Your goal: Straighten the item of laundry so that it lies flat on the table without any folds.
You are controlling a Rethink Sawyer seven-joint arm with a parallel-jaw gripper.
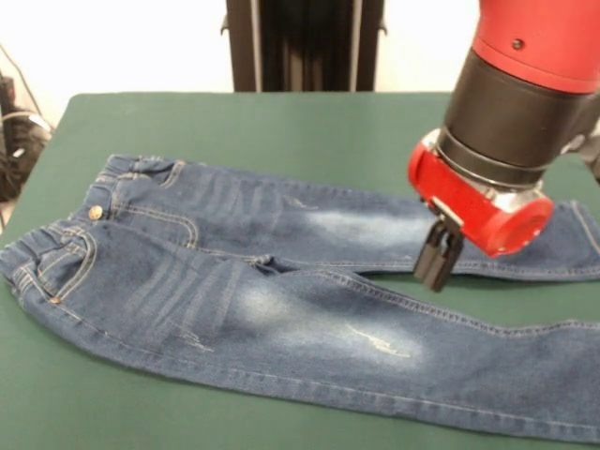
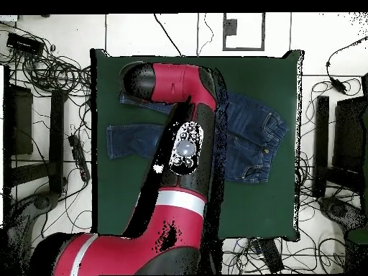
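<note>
The tool, a short pair of black fingers under the red and black wrist of the arm, hangs well above the near trouser leg of the small pair of blue denim jeans. Its fingers look pressed together, with no gap visible between them, and nothing is caught in them. In the front view the tips appear at the near seam of the far leg, close to the narrow strip of green showing between the two legs; they do not touch the denim but hover well clear of it.

The jeans lie spread on the dark green felt-covered tabletop, front side up. In the front view the elastic waistband with its metal button is at the left, and both legs run off toward the right, the near one wider in the picture and carrying faded pale patches and tan stitching. The legs lie side by side, parting slightly toward the hems. The cloth looks mostly flat, with light creases around the hip and pocket area.

In the overhead view the red arm crosses the middle of the jeans and hides the tool completely; the waistband end shows on one side of the arm and the leg hems on the other.
</note>
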